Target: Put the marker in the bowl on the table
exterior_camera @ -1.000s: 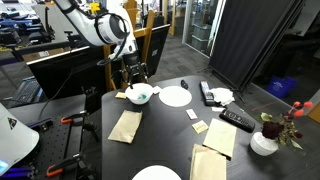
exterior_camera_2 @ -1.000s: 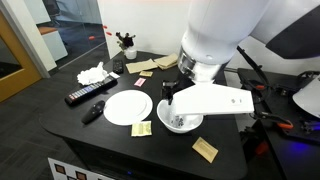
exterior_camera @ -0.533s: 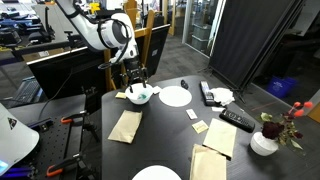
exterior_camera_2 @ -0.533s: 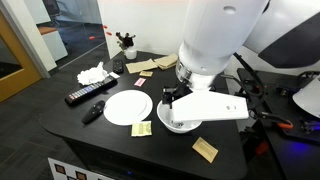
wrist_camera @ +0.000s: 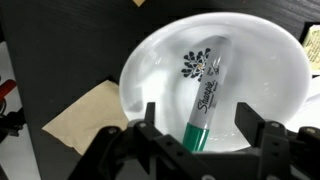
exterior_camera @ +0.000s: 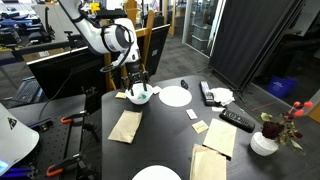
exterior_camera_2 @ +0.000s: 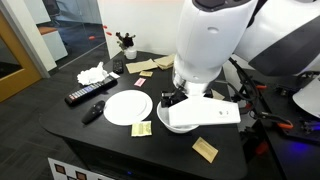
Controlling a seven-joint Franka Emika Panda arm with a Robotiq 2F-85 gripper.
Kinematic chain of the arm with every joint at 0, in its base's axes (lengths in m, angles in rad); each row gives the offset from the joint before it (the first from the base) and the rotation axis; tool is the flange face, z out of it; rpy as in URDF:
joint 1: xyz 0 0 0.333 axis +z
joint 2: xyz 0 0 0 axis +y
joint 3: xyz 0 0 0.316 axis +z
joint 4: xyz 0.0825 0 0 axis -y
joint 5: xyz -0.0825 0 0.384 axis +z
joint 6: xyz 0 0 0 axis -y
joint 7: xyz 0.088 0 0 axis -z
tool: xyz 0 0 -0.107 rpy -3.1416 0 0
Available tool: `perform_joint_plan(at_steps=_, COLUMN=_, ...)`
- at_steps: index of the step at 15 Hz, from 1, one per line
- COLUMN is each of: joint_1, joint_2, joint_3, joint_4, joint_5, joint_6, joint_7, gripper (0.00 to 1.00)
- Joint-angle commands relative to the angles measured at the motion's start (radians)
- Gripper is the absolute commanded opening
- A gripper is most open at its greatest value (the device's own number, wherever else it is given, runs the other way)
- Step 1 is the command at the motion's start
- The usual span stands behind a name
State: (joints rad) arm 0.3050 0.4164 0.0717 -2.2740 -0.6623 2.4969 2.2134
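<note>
The green and whitish marker (wrist_camera: 205, 95) lies tilted inside the white bowl (wrist_camera: 140, 60), its green end towards me. My gripper (wrist_camera: 198, 120) is open, with one finger (wrist_camera: 150, 115) on each side of the marker's green end and a gap to the barrel on both sides. In both exterior views the gripper (exterior_camera: 137, 85) sits low over the bowl (exterior_camera: 141, 97) near a corner of the black table (exterior_camera: 170, 125). In an exterior view the arm hides most of the bowl (exterior_camera_2: 176, 126), and the marker does not show there.
A flat white plate (exterior_camera: 175, 96) lies beside the bowl, another (exterior_camera: 157, 173) at the near edge. Tan napkins (exterior_camera: 125, 125) (wrist_camera: 85, 110), a black remote (exterior_camera: 237, 120) and a vase with flowers (exterior_camera: 265, 140) are also on the table.
The arm has come down a little over the bowl, and its white wrist body now covers more of the bowl in an exterior view.
</note>
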Motion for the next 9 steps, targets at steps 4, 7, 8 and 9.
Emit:
perform_joint_plan(at_steps=4, joint_1=0.038, joint_2=0.044, joint_3=-0.035, joint_4=0.045, joint_5=0.02, joint_6=-0.013, joint_7=0.022, gripper=0.81)
perform_joint_plan(at_steps=7, joint_1=0.043, joint_2=0.058, joint_3=-0.041, joint_4=0.057, joint_5=0.033, joint_6=-0.014, joint_7=0.017, gripper=0.8)
perform_joint_plan(at_steps=8, joint_1=0.045, joint_2=0.063, joint_3=-0.043, joint_4=0.061, joint_5=0.037, joint_6=-0.015, joint_7=0.017, gripper=0.76)
perform_joint_plan(at_steps=9, joint_1=0.047, joint_2=0.067, joint_3=-0.045, joint_4=0.065, joint_5=0.038, joint_6=-0.016, joint_7=0.017, gripper=0.61)
